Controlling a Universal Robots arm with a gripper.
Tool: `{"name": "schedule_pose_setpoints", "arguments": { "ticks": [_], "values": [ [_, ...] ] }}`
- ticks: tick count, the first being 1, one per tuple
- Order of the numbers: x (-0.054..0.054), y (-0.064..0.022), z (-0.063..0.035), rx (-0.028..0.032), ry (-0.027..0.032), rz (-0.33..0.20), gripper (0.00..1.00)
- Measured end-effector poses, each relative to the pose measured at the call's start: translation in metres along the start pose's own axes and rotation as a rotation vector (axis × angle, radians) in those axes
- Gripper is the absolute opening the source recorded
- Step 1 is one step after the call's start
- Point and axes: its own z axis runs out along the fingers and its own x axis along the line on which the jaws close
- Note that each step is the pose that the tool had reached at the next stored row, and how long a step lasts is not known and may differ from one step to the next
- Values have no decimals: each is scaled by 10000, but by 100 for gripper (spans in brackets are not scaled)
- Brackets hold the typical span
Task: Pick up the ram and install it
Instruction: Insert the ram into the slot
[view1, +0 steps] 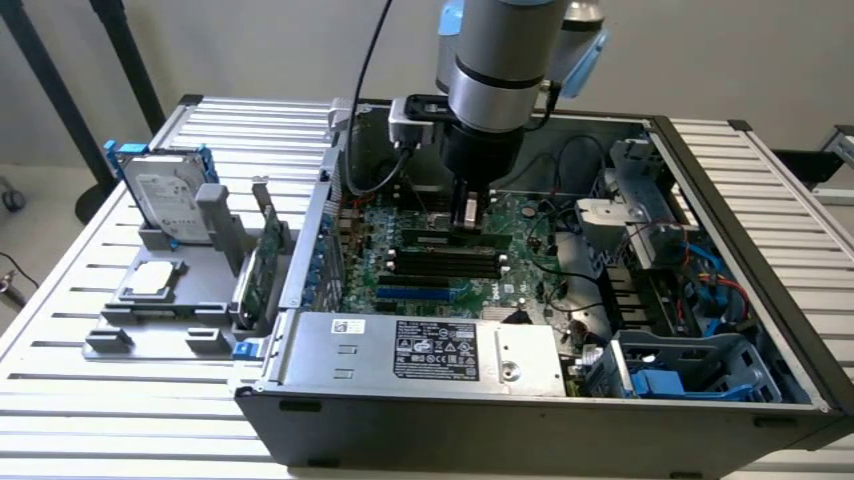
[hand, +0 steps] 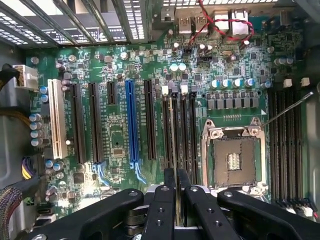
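My gripper (view1: 467, 218) reaches down into the open computer case (view1: 747, 240), over the black memory slots (view1: 447, 265) of the green motherboard (view1: 521, 285). It is shut on the ram (view1: 451, 238), a thin green stick held in the air above the slots. In the wrist view the ram (hand: 173, 140) is seen edge-on, running straight out from between the black fingers (hand: 165, 205) and in line with one of the long black slots (hand: 184, 135). The stick is not yet seated in the slot.
Beside the slots are the bare CPU socket (hand: 232, 160) and red and black cables (hand: 220, 25). A silver power supply (view1: 427, 350) fills the case front. On the exterior view's left, a grey rack (view1: 174, 300) holds a hard drive (view1: 167, 190) and a green expansion card (view1: 267, 250).
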Motion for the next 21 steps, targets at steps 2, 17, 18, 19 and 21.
{"name": "schedule_pose_setpoints", "arguments": {
  "ticks": [2,17,18,19,21],
  "values": [
    [9,-3,35,-1,1,-1,14],
    [36,1,244,0,2,0,14],
    [36,4,245,-1,2,-1,14],
    [37,9,247,-1,3,0,14],
    [38,18,252,0,2,-3,14]
  ]
}}
